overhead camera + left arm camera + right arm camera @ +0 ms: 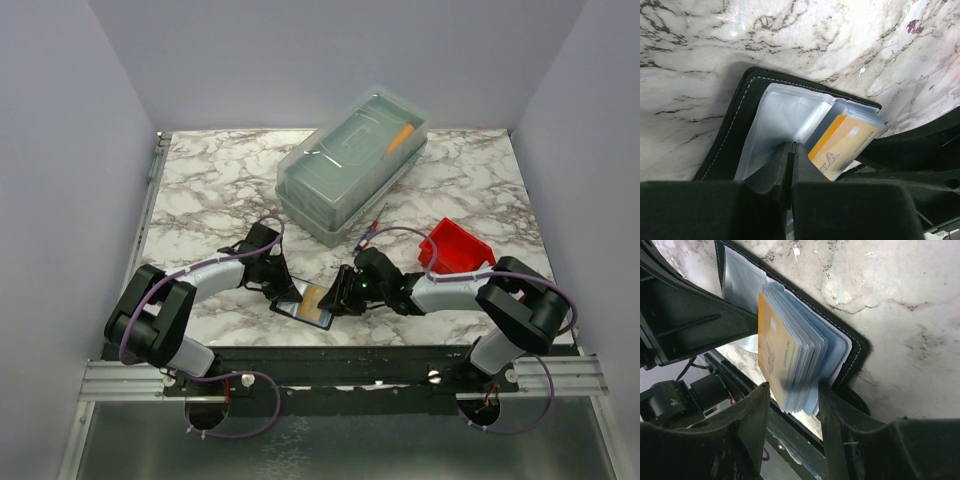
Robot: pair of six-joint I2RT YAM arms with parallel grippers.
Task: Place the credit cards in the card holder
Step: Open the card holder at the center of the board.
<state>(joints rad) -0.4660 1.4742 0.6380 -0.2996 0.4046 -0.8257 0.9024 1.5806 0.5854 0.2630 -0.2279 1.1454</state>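
The black card holder [300, 305] lies open near the table's front edge. In the left wrist view the holder [735, 125] shows clear sleeves, with a tan/gold card [847, 142] in one. My left gripper [791, 150] is shut, its tips pressed on the left clear sleeve. In the right wrist view the tan card [772, 347] sits in the front sleeve of a raised bundle of sleeves in the holder [855, 347]. My right gripper [792, 405] is open, its jaws on either side of that bundle's end. No loose cards show.
A large clear lidded box [352, 160] stands at the back middle. A red bin [455, 247] sits at the right, behind my right arm. A blue-and-red pen [368, 235] lies between box and bin. The front table edge is just below the holder.
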